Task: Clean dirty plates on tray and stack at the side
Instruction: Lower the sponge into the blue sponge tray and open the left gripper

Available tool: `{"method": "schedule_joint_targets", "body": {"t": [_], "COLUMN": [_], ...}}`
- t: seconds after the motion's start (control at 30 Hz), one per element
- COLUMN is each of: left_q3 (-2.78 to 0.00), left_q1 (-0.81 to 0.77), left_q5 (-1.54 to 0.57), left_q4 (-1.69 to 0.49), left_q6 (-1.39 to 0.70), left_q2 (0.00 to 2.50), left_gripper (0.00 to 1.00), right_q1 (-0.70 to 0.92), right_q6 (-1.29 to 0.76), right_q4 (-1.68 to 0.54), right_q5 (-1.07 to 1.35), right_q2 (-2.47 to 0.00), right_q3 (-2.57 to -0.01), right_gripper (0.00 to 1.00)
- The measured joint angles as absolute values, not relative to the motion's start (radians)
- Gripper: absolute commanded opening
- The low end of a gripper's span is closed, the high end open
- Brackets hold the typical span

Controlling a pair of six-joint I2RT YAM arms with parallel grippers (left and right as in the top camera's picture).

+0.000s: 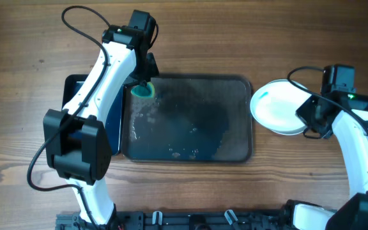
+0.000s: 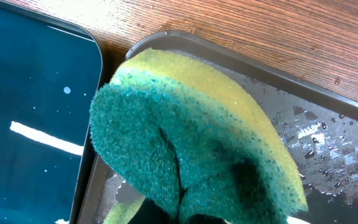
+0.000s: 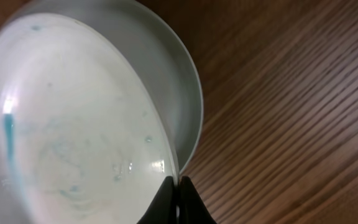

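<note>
The large dark brown-grey rectangular tray point(image 1: 197, 128) lies mid-way across the wooden table point(image 1: 235, 38). Just beside its left rim lies the smaller glossy dark blue tray point(image 1: 75, 86), partly under the left arm. The yellow-and-green sponge point(image 1: 144, 91) sits in the left gripper point(image 1: 145, 80) over the large tray's far left corner. At the tray's right rim, 2 round white plates point(image 1: 276, 108) are stacked on the table. The upper plate point(image 3: 73, 124) is tilted on the lower plate point(image 3: 182, 93), its rim between the fingers of the right gripper point(image 3: 179, 199).

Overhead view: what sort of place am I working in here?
Probably a tabletop dish-cleaning test bench rather than a real kitchen: a bare wooden table, a wet tray, a green-and-yellow sponge in the left gripper, and a blue-smeared plate pinched by the right gripper.
</note>
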State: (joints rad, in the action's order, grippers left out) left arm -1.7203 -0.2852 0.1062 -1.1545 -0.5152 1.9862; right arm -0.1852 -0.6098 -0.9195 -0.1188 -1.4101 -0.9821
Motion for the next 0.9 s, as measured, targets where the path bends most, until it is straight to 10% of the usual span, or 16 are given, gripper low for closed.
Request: {"method": "schedule_joint_targets", "body": {"t": [0.3,0.5,0.9], "left_q3": [-1.72,-1.72,-1.719], "left_q1": [-0.285,-0.285,-0.259], "left_q5": [0.106,0.106,0.103], "left_q4": [-1.154,-1.156,-1.238], "left_q6": [-0.515,-0.515,-0.5], "left_q2": [1.986,1.986,1.98], "left_gripper": [0.04,0.04,0.04], "right_q1": [-0.185,-0.186,-0.139], "right_q6": [-0.614,-0.601,-0.415], "right_q4": [-0.893,-0.817,-0.856], "right_q5": [-0.16,-0.172,0.164], "right_q2": [-1.417,-1.417,-1.42], "right_q3": [-0.958,-0.958,-1.207], "right_gripper": [0.06,0.65,0.77]}}
